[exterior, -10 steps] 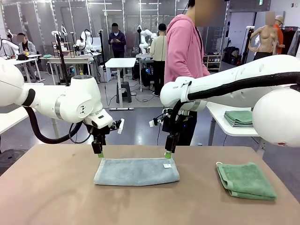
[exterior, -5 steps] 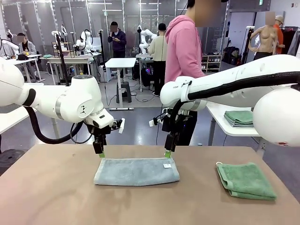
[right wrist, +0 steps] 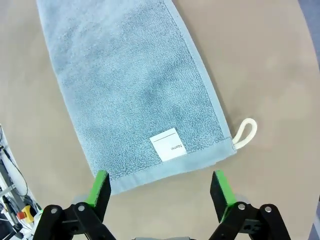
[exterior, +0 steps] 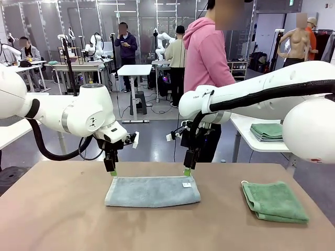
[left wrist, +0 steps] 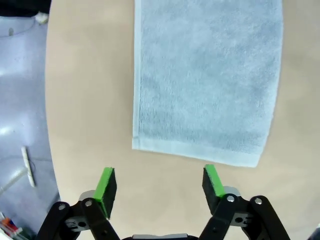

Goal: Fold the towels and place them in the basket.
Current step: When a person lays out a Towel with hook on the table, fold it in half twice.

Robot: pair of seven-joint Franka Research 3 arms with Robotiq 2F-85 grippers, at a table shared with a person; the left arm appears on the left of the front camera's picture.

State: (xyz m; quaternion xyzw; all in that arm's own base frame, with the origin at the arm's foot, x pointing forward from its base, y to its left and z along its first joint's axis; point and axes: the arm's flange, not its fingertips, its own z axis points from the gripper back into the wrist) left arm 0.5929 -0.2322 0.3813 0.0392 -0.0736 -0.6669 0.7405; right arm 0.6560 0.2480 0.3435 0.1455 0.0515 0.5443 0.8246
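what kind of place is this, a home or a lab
Probably a robotics lab or test workshop, not a home: a white left arm and right arm hang over a wooden table, white work tables stand on a bare grey floor behind, and spare folded towels sit on a side table.

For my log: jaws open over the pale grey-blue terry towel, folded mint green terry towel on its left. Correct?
No. The front view shows the folded mint green terry towel on the right of the pale grey-blue terry towel.

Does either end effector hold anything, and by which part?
Nothing is held: the left end effector and right end effector are open near the grey-blue towel.
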